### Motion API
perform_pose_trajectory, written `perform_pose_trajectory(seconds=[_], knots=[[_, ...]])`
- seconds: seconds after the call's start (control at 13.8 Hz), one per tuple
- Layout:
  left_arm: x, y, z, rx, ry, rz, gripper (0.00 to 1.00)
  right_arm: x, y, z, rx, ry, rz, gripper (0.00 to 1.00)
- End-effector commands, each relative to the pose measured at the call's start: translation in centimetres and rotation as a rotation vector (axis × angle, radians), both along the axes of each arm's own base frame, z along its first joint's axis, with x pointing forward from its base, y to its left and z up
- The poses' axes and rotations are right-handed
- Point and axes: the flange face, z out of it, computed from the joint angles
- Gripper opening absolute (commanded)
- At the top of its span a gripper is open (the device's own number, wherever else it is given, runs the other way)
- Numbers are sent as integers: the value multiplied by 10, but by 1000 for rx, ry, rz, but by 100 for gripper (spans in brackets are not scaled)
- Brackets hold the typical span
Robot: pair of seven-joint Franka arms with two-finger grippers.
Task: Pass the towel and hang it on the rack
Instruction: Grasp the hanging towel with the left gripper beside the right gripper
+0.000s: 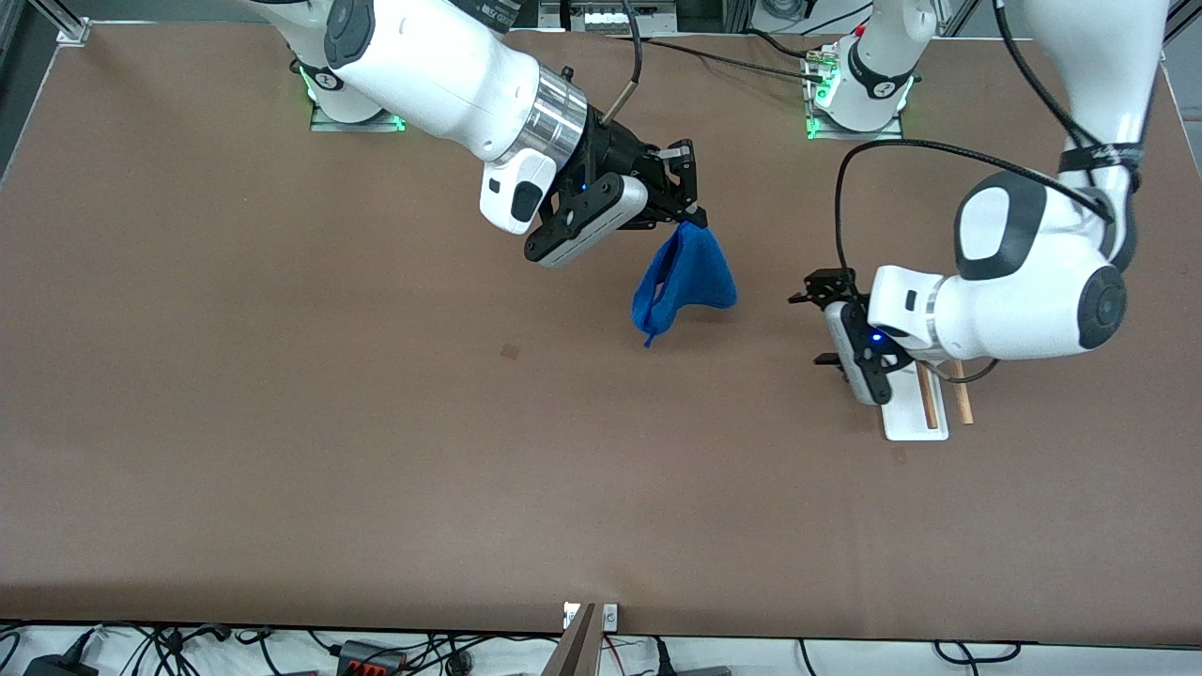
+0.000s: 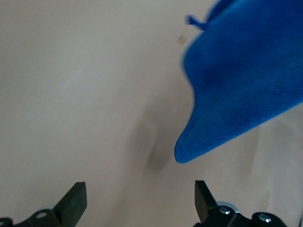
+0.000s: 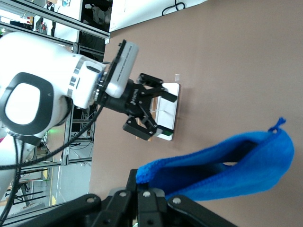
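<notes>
My right gripper [image 1: 690,208] is shut on one corner of a blue towel [image 1: 685,280] and holds it hanging over the middle of the table. In the right wrist view the towel [image 3: 227,161] droops from the shut gripper [image 3: 141,182]. My left gripper [image 1: 815,329] is open and empty, well above the table beside the towel, toward the left arm's end. In the left wrist view its fingertips [image 2: 75,201] stand wide apart with the towel [image 2: 246,80] ahead of them. The rack [image 1: 913,418], a white base with two wooden rods [image 1: 930,394], stands partly hidden under the left arm's wrist.
The brown table [image 1: 282,422] has a small dark spot [image 1: 510,351]. The arm bases [image 1: 859,103] stand along the robots' edge. Cables and a clamp [image 1: 582,629] lie at the edge nearest the front camera. The rack also shows in the right wrist view [image 3: 171,113].
</notes>
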Motion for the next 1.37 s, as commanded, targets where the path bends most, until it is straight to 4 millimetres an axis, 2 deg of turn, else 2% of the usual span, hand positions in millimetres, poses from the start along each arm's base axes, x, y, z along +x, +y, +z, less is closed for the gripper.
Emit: perform_pose_trajectory(seconds=[0.0,0.22,0.43,0.8,0.87,0.94,1.01,1.16,1.23,1.3], knots=[[-5,-18,-17,-111,-111,-115,100,2,3,2,19,2,-3,0],[-19,-48,-33,-192,-126,-158,100,3,3,1,17,4,-3,0],[-28,-73,-33,-231,-134,-210,100,3,2,2,17,0,-3,0],[-33,-86,-33,-270,-122,-206,99,1,4,0,-18,-32,3,0],[-36,-91,-34,-272,-125,-225,89,2,4,0,-18,-32,1,0],[-35,-91,-38,-273,-127,-227,73,3,4,-2,-18,-31,1,0],[-35,-91,-45,-274,-122,-227,63,3,4,-2,-18,-31,1,0],[-34,-95,-54,-276,-116,-223,63,2,4,0,-18,-32,1,0],[-33,-98,-54,-270,-133,-220,66,3,4,-2,-18,-31,1,0],[-36,-107,-52,-274,-136,-230,74,3,4,-2,-19,-32,2,0]])
